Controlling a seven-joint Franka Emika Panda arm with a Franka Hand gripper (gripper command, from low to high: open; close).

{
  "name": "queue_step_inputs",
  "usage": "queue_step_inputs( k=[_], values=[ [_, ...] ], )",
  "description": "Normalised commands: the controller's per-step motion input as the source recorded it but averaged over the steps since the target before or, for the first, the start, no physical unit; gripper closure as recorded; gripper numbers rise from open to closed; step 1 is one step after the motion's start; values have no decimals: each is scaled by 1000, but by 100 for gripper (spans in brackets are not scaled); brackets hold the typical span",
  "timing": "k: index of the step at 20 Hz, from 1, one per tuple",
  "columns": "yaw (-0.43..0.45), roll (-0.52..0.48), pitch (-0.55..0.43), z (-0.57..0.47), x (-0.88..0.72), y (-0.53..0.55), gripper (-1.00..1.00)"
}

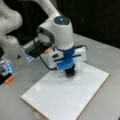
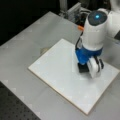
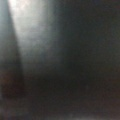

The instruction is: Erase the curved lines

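Observation:
A white rectangular board (image 1: 62,96) (image 2: 56,67) lies flat on the grey table in both front views. My gripper (image 1: 69,68) (image 2: 83,64), with blue fingers, points straight down over the board's far part. It is shut on a dark eraser block (image 1: 70,72) (image 2: 82,69) whose underside is held above the board surface. No curve lines show on the board in either front view; the surface around the block looks plain white. The wrist view is dark and blurred and shows nothing I can name.
The arm's white base (image 1: 10,37) and a blue-lit box (image 1: 27,55) stand at a front view's left, beside an orange-tipped part (image 1: 10,79). A small round thing (image 2: 44,50) sits against the board's edge. A dark perforated surface (image 2: 15,107) borders the table.

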Motion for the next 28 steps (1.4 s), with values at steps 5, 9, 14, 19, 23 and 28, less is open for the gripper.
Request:
queue_step_inputs(
  k=[5, 9, 14, 19, 23, 28],
  values=[
    [88, -64, 7, -100, 114, 46, 100],
    [95, -49, -14, -97, 109, 45, 100],
    [96, -39, -48, -89, 143, 38, 100],
    [104, -26, -45, -116, 184, 33, 100],
    [89, -37, -20, -163, 194, 57, 100],
    [69, -57, 8, -186, 215, 89, 100]
  ],
)
